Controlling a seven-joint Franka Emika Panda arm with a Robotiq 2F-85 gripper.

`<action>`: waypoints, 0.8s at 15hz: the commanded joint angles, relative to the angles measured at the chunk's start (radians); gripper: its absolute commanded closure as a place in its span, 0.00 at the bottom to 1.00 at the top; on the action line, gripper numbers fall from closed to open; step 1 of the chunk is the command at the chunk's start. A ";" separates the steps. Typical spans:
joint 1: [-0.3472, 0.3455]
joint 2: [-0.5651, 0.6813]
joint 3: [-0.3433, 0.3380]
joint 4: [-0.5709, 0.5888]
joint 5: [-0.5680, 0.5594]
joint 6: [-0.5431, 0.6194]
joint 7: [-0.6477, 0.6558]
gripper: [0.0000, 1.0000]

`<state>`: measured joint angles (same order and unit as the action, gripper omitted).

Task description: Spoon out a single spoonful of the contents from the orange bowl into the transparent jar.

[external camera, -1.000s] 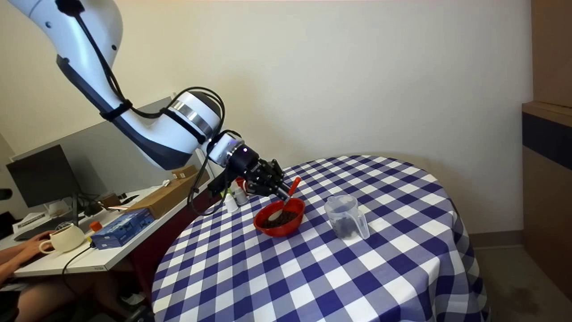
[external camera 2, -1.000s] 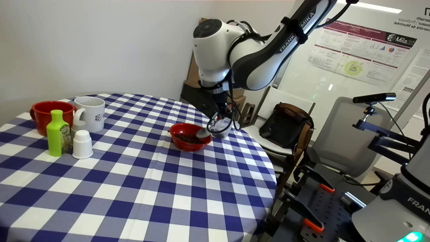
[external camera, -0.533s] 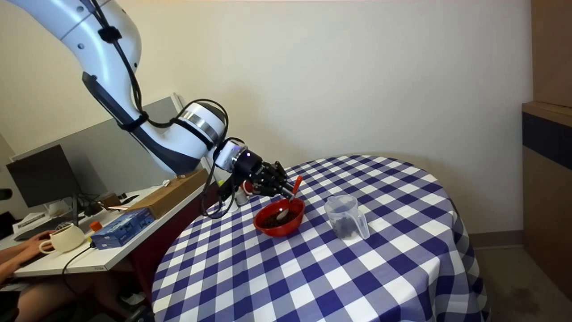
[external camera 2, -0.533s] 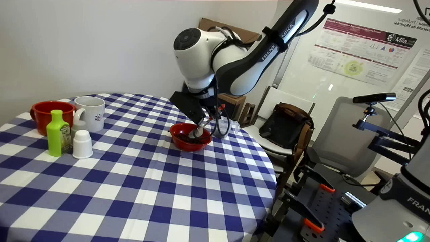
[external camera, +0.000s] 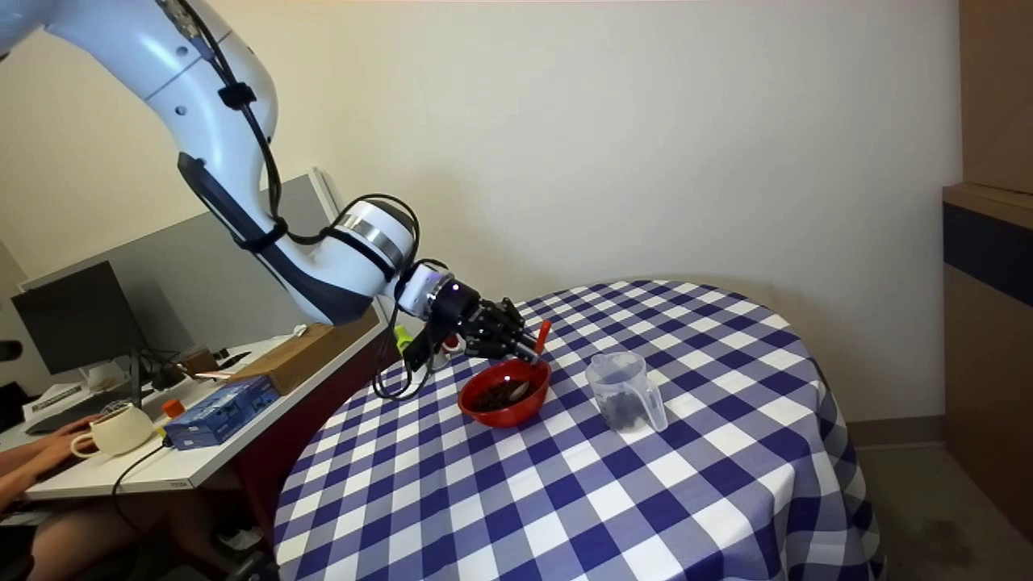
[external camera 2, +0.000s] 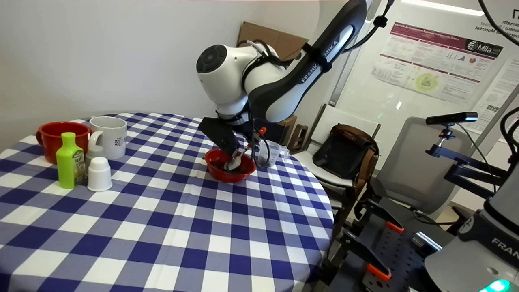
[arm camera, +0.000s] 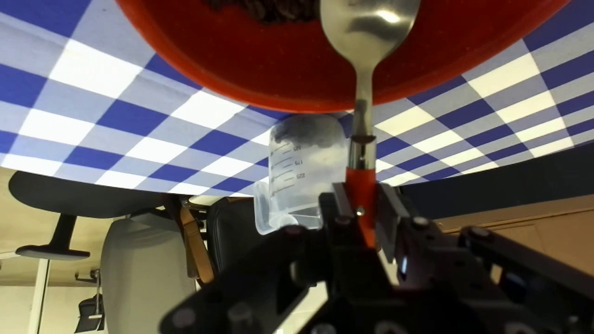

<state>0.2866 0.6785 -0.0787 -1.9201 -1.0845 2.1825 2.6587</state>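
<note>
The orange bowl [external camera: 502, 417] is glossy red-orange and holds dark bean-like pieces; it also shows in an exterior view [external camera 2: 227, 175] and the wrist view [arm camera: 274, 76]. My gripper [external camera: 529, 349] is just above the bowl's rim. In the wrist view the gripper [arm camera: 361, 195] is shut on the red handle of a metal spoon [arm camera: 364, 55]. The spoon's head [external camera 2: 233, 163] is tilted down inside the bowl, and the visible part of it looks bare and shiny. The transparent jar [external camera: 621, 391] has a handle and some dark contents at its bottom; it also shows in the wrist view [arm camera: 306, 162].
A red mug [external camera 2: 61, 140], a white mug [external camera 2: 109, 138], a green bottle [external camera 2: 69, 162] and a white cup-shaped item [external camera 2: 99, 174] stand together on the checkered table [external camera 2: 162, 227]. A desk [external camera: 145, 464] with a blue box [external camera: 222, 411] is beside the table.
My gripper and spoon have shifted within the bowl, rightward in one exterior view and leftward and lower in another. The arm has come down somewhat. Bowl and jar have not moved.
</note>
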 commanded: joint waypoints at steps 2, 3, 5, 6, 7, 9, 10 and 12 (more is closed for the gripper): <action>-0.015 0.048 0.038 0.044 -0.020 -0.027 0.023 0.93; -0.018 0.052 0.045 0.046 -0.012 -0.021 0.018 0.93; -0.021 0.060 0.054 0.050 -0.006 -0.018 0.014 0.93; -0.026 0.062 0.058 0.051 -0.002 -0.013 0.011 0.93; -0.031 0.062 0.062 0.052 0.002 -0.010 0.010 0.93; -0.048 0.059 0.071 0.048 0.021 0.006 0.010 0.93; -0.061 0.057 0.075 0.043 0.035 0.018 0.009 0.93; -0.084 0.055 0.080 0.035 0.068 0.040 0.007 0.93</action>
<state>0.2457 0.7217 -0.0185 -1.8947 -1.0577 2.1923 2.6593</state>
